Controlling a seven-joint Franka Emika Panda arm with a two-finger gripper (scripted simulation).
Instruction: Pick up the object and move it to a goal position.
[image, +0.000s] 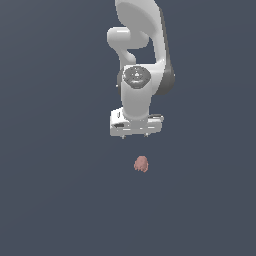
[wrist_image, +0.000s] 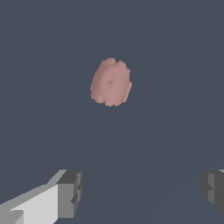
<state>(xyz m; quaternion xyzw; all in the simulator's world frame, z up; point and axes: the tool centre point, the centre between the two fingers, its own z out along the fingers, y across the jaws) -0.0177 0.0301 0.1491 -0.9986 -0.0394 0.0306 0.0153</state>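
i read no brand, label or writing anywhere on the rig or the scene. the object (image: 141, 164) is a small pinkish-brown lump, rounded with a bumpy, ragged edge and a matte look; it lies alone on the flat dark blue-grey tabletop (image: 55, 200). in the exterior view it sits just past the end effector (image: 135, 135), toward 6 o'clock and a touch toward 5, with a clear gap between them. in the wrist view the object (wrist_image: 110, 82) shows as an oval with a faint dimple near its middle.

the arm (image: 142, 60) is smooth glossy white with darker grey joints, and its upper part is cut off by the frame edge. the end effector (wrist_image: 141, 192) stands spread apart, holding nothing: its two grey blocky fingers (wrist_image: 70, 193) sit far from each other, the second one partly cut off by the picture edge. in the exterior view the fingertips are too small to make out.
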